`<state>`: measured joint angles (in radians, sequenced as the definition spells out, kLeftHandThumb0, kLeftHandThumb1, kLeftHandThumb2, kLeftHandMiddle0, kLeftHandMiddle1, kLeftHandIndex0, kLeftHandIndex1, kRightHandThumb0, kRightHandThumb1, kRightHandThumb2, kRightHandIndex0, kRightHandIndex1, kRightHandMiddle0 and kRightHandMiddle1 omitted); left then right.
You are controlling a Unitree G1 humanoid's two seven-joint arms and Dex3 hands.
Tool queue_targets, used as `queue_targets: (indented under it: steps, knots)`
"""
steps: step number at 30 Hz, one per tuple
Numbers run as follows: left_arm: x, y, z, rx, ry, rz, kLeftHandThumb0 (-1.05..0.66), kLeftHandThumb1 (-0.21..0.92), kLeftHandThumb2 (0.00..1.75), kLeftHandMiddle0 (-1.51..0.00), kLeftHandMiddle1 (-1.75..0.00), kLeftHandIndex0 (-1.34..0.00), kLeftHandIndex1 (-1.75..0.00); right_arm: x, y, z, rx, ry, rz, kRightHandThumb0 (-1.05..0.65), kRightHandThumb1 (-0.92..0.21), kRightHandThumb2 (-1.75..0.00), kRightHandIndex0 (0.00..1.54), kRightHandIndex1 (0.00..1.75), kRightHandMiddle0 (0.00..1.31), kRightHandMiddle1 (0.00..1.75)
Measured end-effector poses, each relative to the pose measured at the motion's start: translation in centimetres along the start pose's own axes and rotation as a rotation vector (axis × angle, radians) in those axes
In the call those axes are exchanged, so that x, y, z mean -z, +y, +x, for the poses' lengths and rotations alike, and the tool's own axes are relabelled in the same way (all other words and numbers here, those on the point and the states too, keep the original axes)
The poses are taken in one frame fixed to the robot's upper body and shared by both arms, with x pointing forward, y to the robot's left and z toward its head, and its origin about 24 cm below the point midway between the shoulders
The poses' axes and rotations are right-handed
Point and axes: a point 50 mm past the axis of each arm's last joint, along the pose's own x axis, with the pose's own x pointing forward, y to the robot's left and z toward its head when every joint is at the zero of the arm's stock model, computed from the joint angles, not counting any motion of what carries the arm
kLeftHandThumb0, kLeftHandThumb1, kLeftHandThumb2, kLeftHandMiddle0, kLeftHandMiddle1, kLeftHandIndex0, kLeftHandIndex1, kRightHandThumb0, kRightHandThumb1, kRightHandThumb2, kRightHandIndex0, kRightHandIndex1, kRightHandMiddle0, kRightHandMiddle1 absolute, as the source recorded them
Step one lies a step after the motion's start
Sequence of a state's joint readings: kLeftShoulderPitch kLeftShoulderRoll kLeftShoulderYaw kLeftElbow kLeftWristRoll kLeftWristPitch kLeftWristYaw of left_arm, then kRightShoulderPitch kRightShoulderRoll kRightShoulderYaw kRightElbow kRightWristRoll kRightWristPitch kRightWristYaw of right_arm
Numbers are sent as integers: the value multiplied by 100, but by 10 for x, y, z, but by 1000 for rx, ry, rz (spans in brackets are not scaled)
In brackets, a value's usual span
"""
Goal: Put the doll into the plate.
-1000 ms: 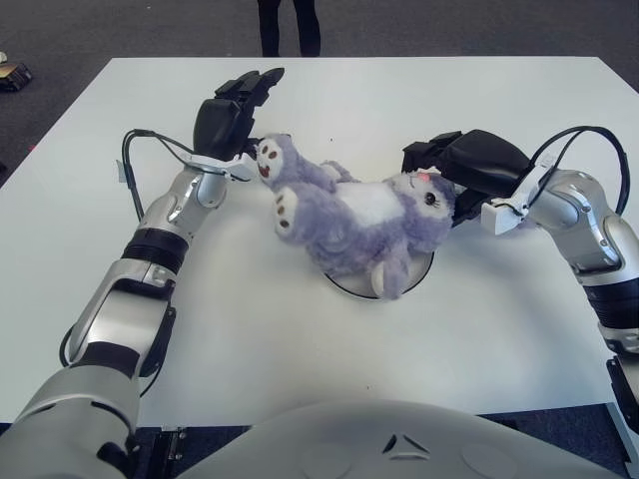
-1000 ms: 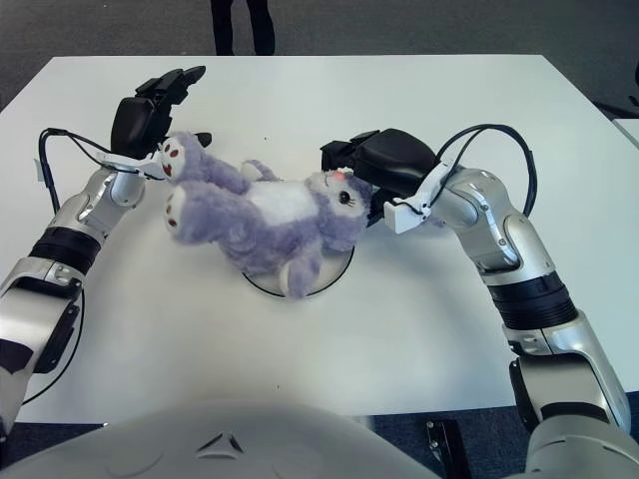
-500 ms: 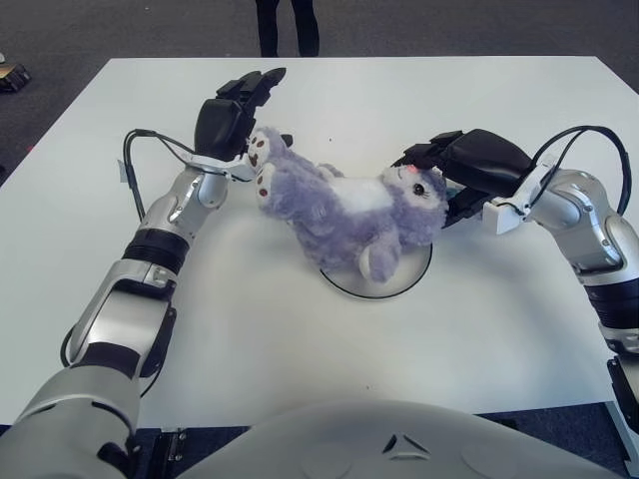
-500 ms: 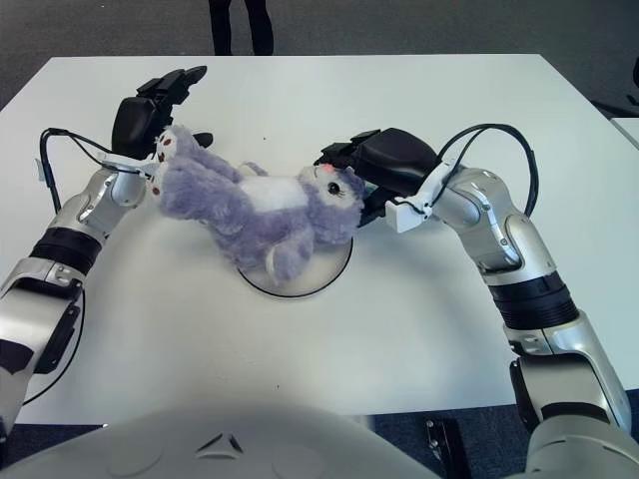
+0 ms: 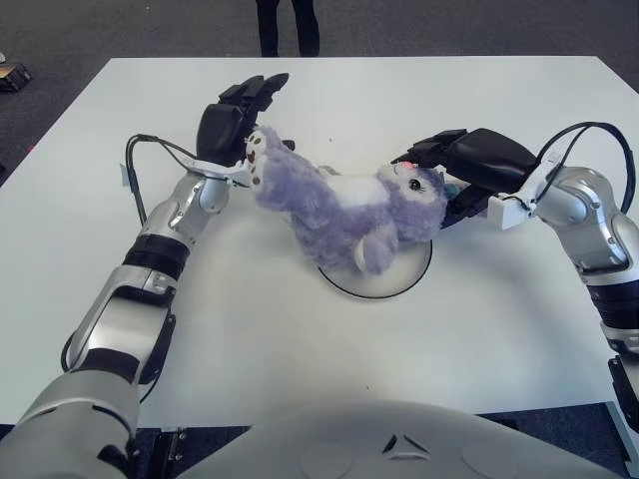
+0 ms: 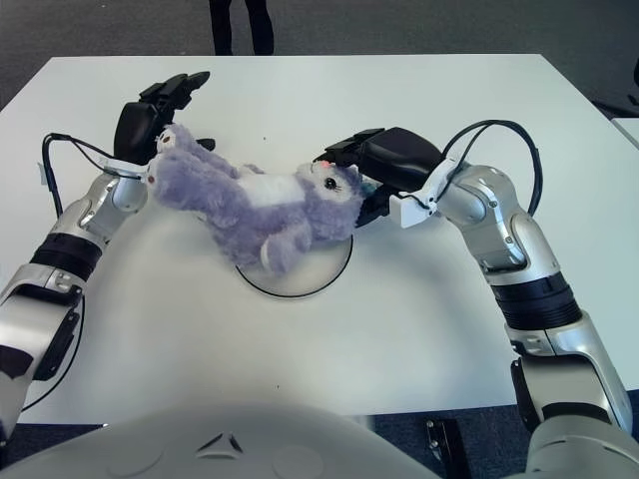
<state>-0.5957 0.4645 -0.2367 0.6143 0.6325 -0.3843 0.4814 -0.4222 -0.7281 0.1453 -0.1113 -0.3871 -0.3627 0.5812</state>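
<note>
Surface: white table (image 5: 300, 349), dark floor beyond.
Doll: purple plush rabbit lying on plate (image 5: 394, 289), feet at 10 o'clock.
Left hand (image 5: 232, 118): fingers spread, bracing feet.
Right hand (image 5: 469, 160): cupped on head.
Tip: you open the right hand, then draw it away.

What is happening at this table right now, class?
A purple plush doll lies between the robot's hands on a white plate on the white table. The left hand presses at the doll's feet, the right hand cups its head. The doll lies partly over the plate's rim.
</note>
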Motion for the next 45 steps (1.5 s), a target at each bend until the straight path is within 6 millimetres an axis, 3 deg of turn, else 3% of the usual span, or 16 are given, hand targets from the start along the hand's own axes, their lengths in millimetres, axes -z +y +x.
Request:
queue_targets:
  steps: [5, 16, 23, 33, 41, 45]
  knots:
    - [-3, -1, -1, 13, 1, -50, -53, 92, 49, -60, -1, -37, -42, 8, -9, -3, 1, -35, 142, -73, -92, -3, 31, 1, 34, 4]
    - [-4, -2, -2, 28, 9, -73, -52, 92, 46, -60, -1, -37, -43, 17, -25, -5, -25, -80, 257, -81, -91, -1, 37, 2, 38, 4]
    - [-3, 0, -2, 23, 17, -84, -51, 92, 45, -60, 0, -36, -44, 24, -41, -12, -22, -72, 259, -85, -92, -2, 38, 2, 39, 4]
    - [-4, -2, -3, 31, 20, -97, -51, 92, 40, -60, 0, -36, -46, 34, -49, -19, 3, -48, 323, -95, -92, -6, 44, 2, 45, 6]
    - [-2, -3, -4, 33, 31, -103, -51, 92, 39, -60, 0, -36, -47, 37, -62, -24, 9, -33, 329, -95, -91, -5, 43, 1, 46, 5]
    - [-2, -5, -4, 39, 30, -120, -51, 92, 38, -60, 0, -36, -47, 45, -63, -26, -20, 52, 412, -91, -89, -1, 43, 0, 46, 4]
